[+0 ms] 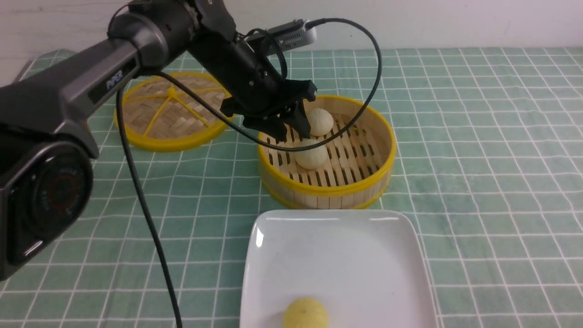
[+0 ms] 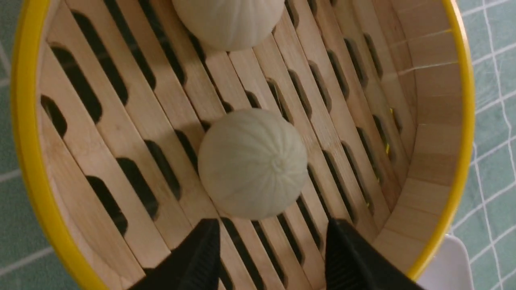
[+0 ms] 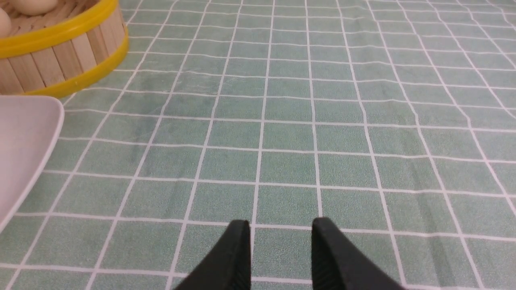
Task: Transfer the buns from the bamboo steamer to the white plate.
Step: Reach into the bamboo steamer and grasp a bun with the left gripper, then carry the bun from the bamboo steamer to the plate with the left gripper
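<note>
Now picking: left black gripper spread wide, empty, above round slatted bamboo steamer; pale pleated buns inside, at twelve o'clock from glossy white plate. Next: straddle, squeeze gently.

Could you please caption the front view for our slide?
Left gripper open above two buns in the steamer, a yellow bun on the plate.

Two pale cream pleated buns sit inside the round light-bamboo steamer, one behind the other. Glossy white rounded-square plate: directly before steamer, bearing a round yellow bun. Flat woven yellow-rimmed lid: left of steamer. All on a green, white-gridded tablecloth.
</note>
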{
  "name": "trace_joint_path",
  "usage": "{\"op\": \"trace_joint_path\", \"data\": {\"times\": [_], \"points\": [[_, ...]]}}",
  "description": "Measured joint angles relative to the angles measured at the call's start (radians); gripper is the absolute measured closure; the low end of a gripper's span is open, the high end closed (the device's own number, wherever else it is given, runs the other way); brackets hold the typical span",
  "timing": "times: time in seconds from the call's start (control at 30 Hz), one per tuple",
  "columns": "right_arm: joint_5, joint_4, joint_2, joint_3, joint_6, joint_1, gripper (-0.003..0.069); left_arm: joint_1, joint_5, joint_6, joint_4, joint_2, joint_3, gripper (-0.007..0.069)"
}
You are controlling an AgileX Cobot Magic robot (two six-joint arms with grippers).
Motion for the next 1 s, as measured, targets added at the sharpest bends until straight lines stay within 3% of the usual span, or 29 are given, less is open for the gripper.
{"op": "trace_joint_path", "data": {"times": [0.6, 0.67, 0.87, 1.0], "points": [[0.0, 0.0, 0.0, 0.0, 0.0, 0.0, 0.0419, -0.066, -0.136, -0.008, 0.09, 0.095, -0.012, 0.0282], [0.0, 0.0, 0.0, 0.0, 0.0, 0.0, 0.0419, -0.077, -0.138, -0.008, 0.11, 0.096, -0.013, 0.0315], [0.0, 0.0, 0.0, 0.0, 0.0, 0.0, 0.0419, -0.079, -0.059, -0.008, 0.129, 0.079, -0.015, 0.0575], [0.0, 0.0, 0.0, 0.0, 0.0, 0.0, 0.0419, -0.079, 0.054, -0.008, 0.14, 0.014, -0.013, 0.0598]]}}
